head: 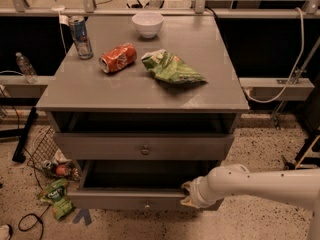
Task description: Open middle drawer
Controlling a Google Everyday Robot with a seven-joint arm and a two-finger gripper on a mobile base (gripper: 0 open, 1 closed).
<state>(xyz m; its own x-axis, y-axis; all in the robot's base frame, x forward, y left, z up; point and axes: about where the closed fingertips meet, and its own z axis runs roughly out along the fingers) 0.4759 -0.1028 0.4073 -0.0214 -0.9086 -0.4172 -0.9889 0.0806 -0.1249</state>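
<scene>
While the middle drawer (110, 200) stands pulled well out of the grey cabinet (100, 90), its plain dark interior showing, the gripper (186, 194) sits at the right end of its front panel; the white arm (260, 183) reaches in from the right; the fingers (187, 186) pinch the panel's top edge, one inside the drawer, one in front; the top drawer (100, 146) above juts out only slightly; on the cabinet top are a white bowl (147, 23), a red can (118, 57) on its side, an upright can (80, 36) and a crumpled green bag (170, 68).
</scene>
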